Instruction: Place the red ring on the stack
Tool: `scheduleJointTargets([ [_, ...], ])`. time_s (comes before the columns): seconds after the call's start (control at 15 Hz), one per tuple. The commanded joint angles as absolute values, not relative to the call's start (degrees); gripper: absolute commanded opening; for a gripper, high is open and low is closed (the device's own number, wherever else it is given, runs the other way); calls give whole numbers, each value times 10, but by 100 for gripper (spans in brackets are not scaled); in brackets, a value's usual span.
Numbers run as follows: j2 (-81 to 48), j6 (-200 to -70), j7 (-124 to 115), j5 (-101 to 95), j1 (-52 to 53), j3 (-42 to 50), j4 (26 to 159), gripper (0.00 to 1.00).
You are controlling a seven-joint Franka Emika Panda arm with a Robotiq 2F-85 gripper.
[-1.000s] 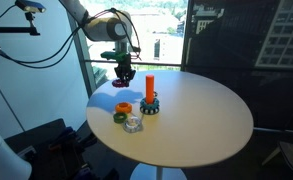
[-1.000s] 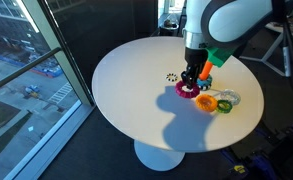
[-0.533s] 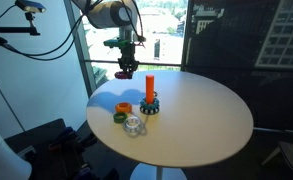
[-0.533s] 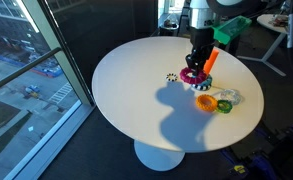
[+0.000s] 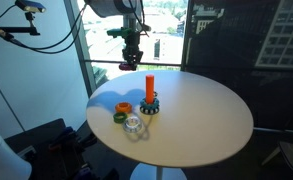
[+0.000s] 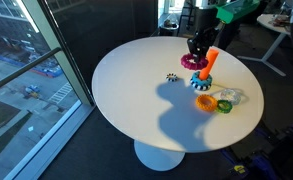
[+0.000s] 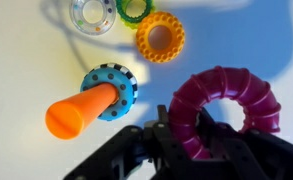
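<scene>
No legible lettering, label, brand, number or sign in any view; none on the red ring (image 7: pixel 221 82) or the stack (image 7: pixel 81 110).

I see round white table (image 5: pixel 206 115) w/ the stack (image 5: pixel 150 95), orange ring (image 5: pixel 122 107), green ring (image 5: pixel 119 117) & clear ring (image 5: pixel 133 124) on it.

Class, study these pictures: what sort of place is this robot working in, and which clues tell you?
Probably an upper-floor office or lab: a tall window overlooks a street with cars far below, a round white table stands beside it, and a boom arm with cables hangs nearby.
</scene>
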State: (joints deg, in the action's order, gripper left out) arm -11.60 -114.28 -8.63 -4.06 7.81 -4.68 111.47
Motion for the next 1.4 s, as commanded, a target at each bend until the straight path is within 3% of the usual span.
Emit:
scheduleJointTargets([
  [0.0,-103,-1115,-108,-39,73,-42,1096,10],
  [0.93,-77,-1099,-143,-13,30,-7,1097,10],
  [1.0,-87,-1112,-133,-26,31,-8,1100,32],
  [1.33,-87,-1112,-133,-20,29,-7,1100,32],
])
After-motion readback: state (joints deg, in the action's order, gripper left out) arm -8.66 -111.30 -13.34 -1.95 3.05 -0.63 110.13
